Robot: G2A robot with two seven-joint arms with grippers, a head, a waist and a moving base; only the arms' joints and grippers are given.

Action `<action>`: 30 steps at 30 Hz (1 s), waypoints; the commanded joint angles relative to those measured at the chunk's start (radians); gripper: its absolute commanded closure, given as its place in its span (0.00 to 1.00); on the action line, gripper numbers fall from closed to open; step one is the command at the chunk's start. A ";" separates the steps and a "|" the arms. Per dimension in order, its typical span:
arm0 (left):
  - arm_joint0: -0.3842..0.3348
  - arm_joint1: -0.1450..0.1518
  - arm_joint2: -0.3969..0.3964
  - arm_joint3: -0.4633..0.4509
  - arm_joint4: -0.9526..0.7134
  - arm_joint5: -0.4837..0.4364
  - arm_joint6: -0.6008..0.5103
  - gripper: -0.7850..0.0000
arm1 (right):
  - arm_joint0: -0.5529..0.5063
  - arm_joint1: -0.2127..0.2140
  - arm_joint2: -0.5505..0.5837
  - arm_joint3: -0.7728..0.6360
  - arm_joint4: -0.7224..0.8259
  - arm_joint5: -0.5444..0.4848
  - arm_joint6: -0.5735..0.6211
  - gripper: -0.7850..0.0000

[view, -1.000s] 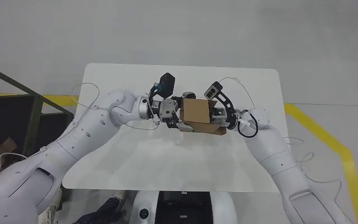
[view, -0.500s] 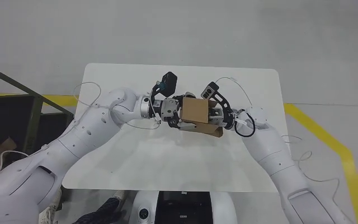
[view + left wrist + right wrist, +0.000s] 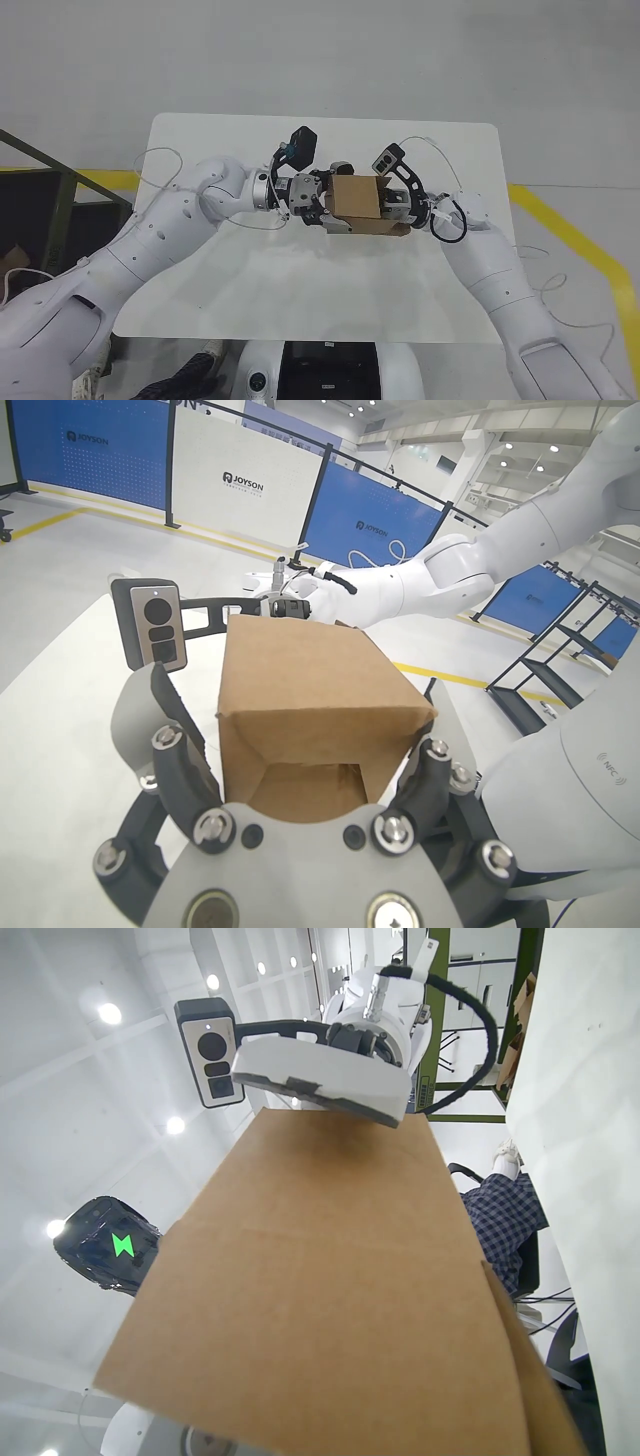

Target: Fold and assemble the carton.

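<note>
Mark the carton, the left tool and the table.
carton (image 3: 357,196): top view, middle of its upper face.
left tool (image 3: 295,685): left wrist view, midway between its fingertips.
table (image 3: 300,290): top view, bare surface in front of the arms.

I see my left hand (image 3: 292,682) spread around the carton's (image 3: 300,650) open end, one finger (image 3: 450,725) touching it.
</note>
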 commanded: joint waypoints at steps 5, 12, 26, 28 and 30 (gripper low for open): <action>0.004 -0.001 -0.006 -0.006 0.004 0.000 0.007 0.00 | -0.015 0.003 0.000 -0.022 -0.024 0.009 -0.012 1.00; 0.014 0.000 -0.019 -0.017 0.023 0.000 0.032 0.00 | -0.020 -0.003 -0.013 -0.019 0.000 0.012 0.003 1.00; 0.038 0.002 -0.039 -0.021 0.061 0.000 0.090 0.00 | -0.023 -0.006 -0.003 0.007 0.025 0.007 0.021 1.00; 0.039 0.002 -0.040 -0.022 0.065 0.000 0.094 0.00 | -0.023 -0.007 -0.005 0.004 0.029 0.008 0.024 1.00; 0.040 0.002 -0.041 -0.019 0.068 0.000 0.096 0.00 | -0.022 -0.008 -0.006 0.004 0.037 0.010 0.030 1.00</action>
